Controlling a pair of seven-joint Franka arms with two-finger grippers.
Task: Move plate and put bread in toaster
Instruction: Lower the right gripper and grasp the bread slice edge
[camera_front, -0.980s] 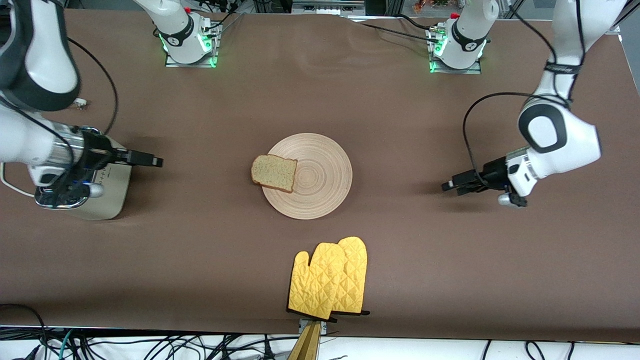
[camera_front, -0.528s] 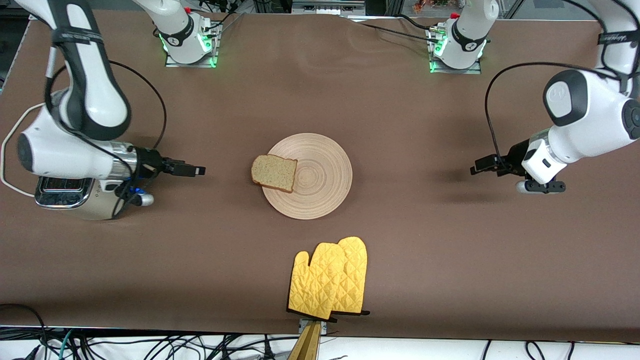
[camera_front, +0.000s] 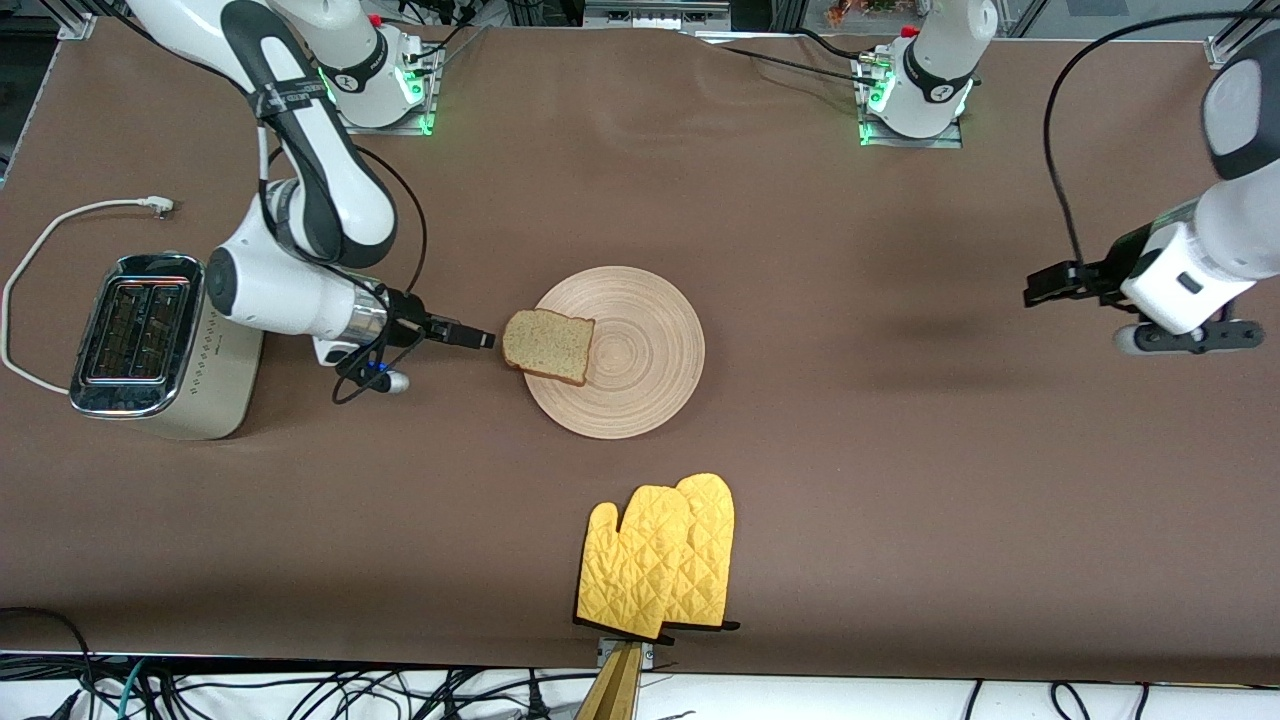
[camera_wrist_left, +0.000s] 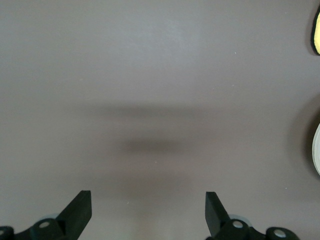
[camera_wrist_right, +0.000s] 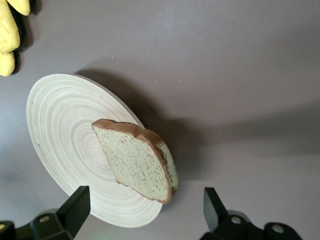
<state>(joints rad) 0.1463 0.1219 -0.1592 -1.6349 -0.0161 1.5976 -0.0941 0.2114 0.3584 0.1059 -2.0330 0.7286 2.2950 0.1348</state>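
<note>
The pale wooden plate (camera_front: 650, 350) lies mid-table. The bread (camera_front: 548, 346) rests on its rim at the side toward the right arm's end and overhangs the edge. The toaster (camera_front: 150, 345) stands at the right arm's end, its slots empty. My right gripper (camera_front: 478, 338) hovers over the cloth between toaster and plate, open, with its tips just short of the bread. In the right wrist view the bread (camera_wrist_right: 137, 160) and plate (camera_wrist_right: 65, 130) lie ahead of the open right gripper (camera_wrist_right: 147, 207). My left gripper (camera_front: 1035, 290) is open over bare cloth at the left arm's end, as the left wrist view shows (camera_wrist_left: 148, 207).
A pair of yellow oven mitts (camera_front: 660, 558) lies nearer the front camera than the plate, by the table's edge. The toaster's white power cord (camera_front: 60, 225) loops on the cloth beside it. Brown cloth covers the table (camera_front: 900, 500).
My right gripper has swung from over the toaster across to the bread's edge. My left arm has drawn back from the plate toward its own end of the table.
</note>
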